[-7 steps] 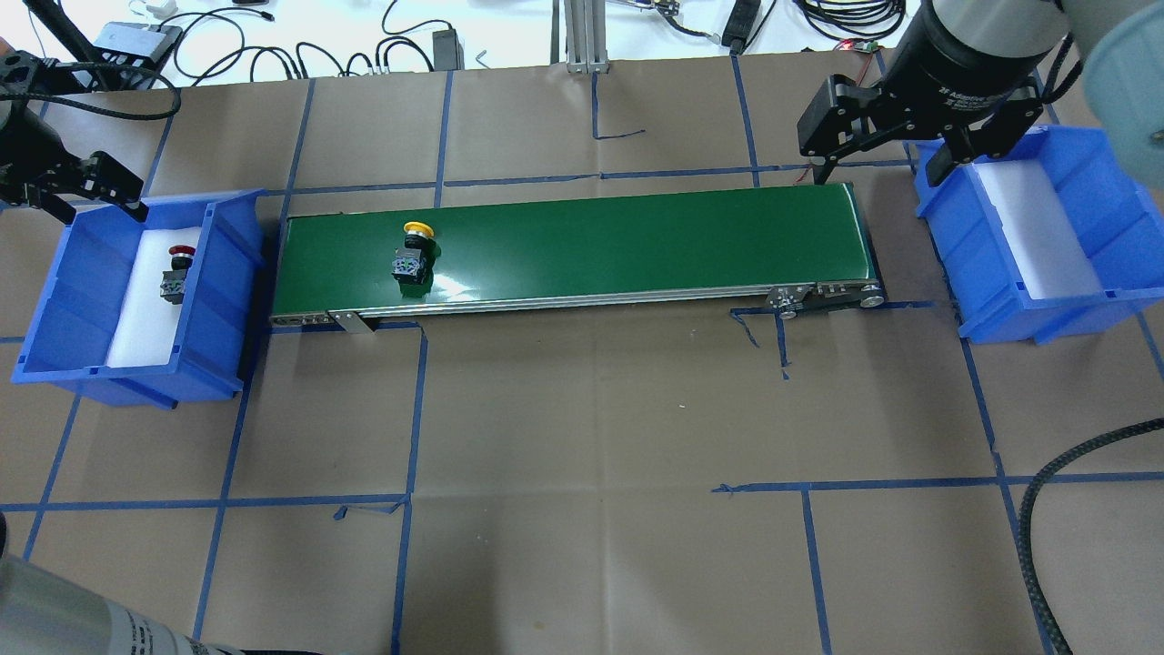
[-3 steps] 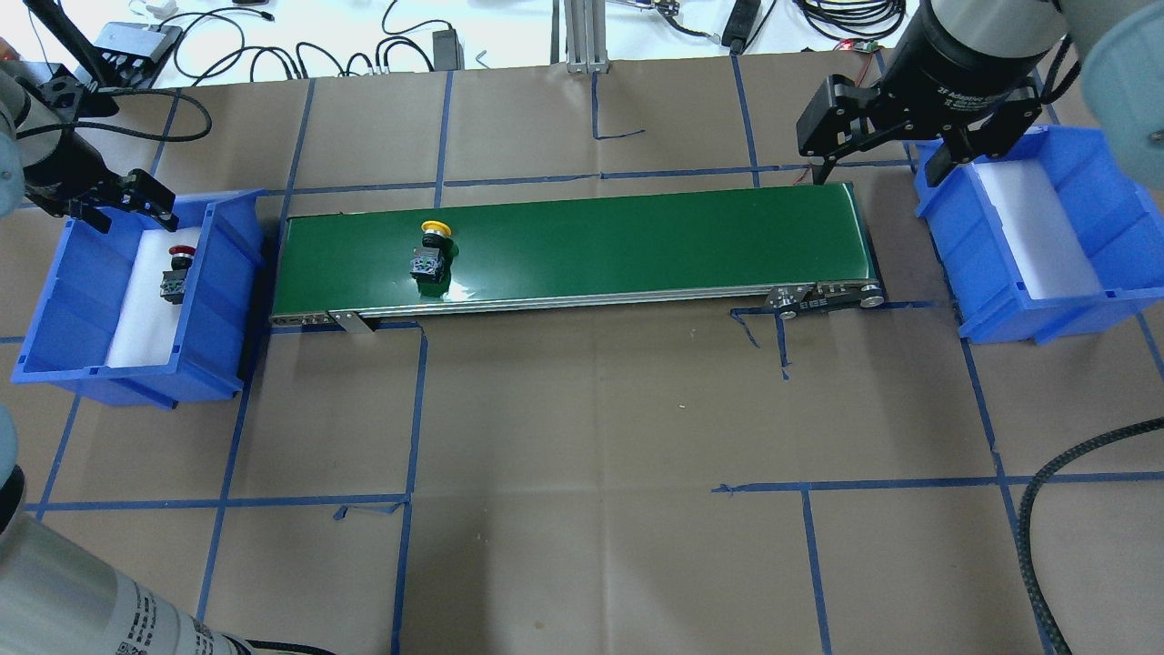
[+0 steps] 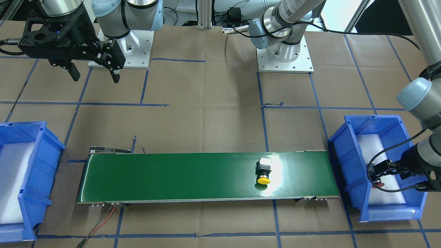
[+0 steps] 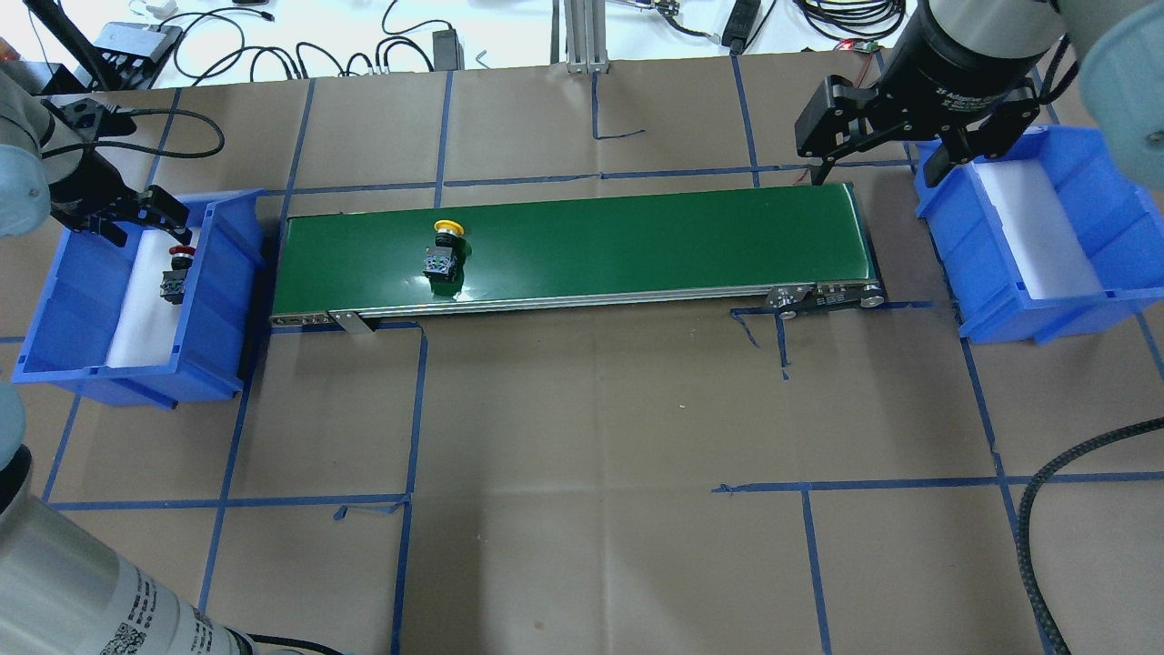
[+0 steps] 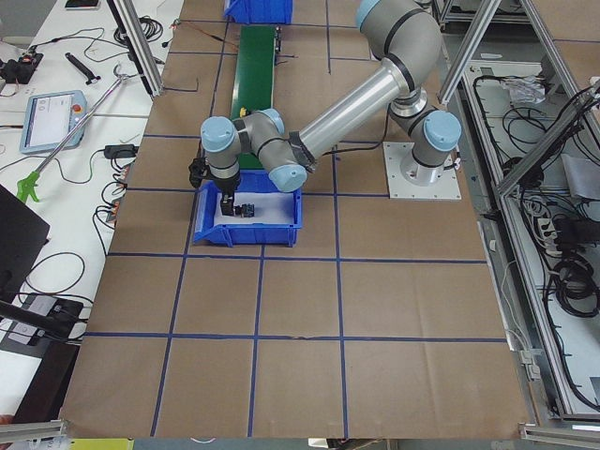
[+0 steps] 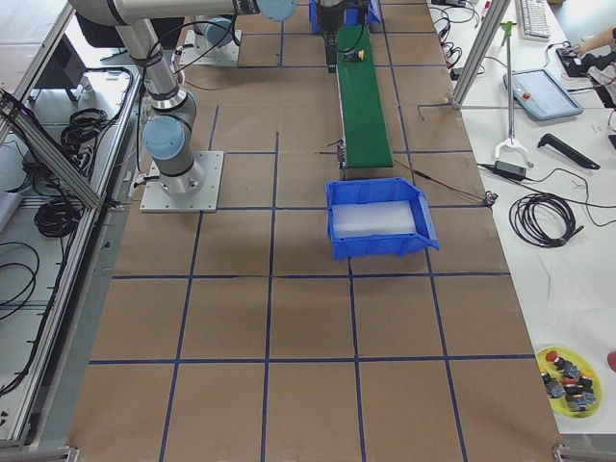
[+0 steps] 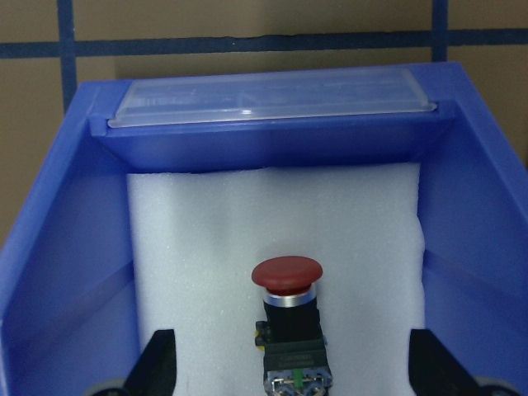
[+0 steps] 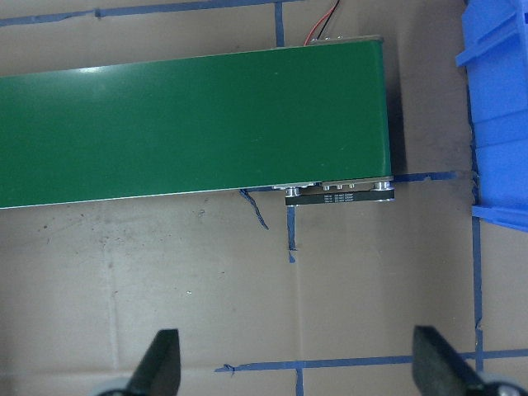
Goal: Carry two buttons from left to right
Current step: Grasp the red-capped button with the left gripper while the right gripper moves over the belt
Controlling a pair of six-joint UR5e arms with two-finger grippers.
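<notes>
The yellow-capped button [image 4: 443,250] lies on its side on the left part of the green conveyor belt [image 4: 637,236]; the front-facing view also shows this button [image 3: 264,172]. The red-capped button [image 4: 175,270] lies on white foam in the left blue bin [image 4: 55,300]. My left gripper [image 4: 145,226] hangs open just above the far end of that bin. In the left wrist view the red button [image 7: 289,322] sits between the spread fingers [image 7: 158,363], untouched. My right gripper [image 4: 880,168] is open and empty, above the table in front of the belt's right end beside the right blue bin [image 4: 1118,227].
The right bin holds only white foam. Cables and power bricks [image 4: 273,55] lie behind the table, and a black braided hose [image 4: 1037,518] curves in at the lower right. Both robot bases [image 3: 282,55] stand in front of the belt. A yellow dish [image 6: 568,380] of spare parts sits far off.
The yellow button has travelled right along the belt. My left gripper has moved right and in over the left bin, toward the red button. The right gripper has stayed put.
</notes>
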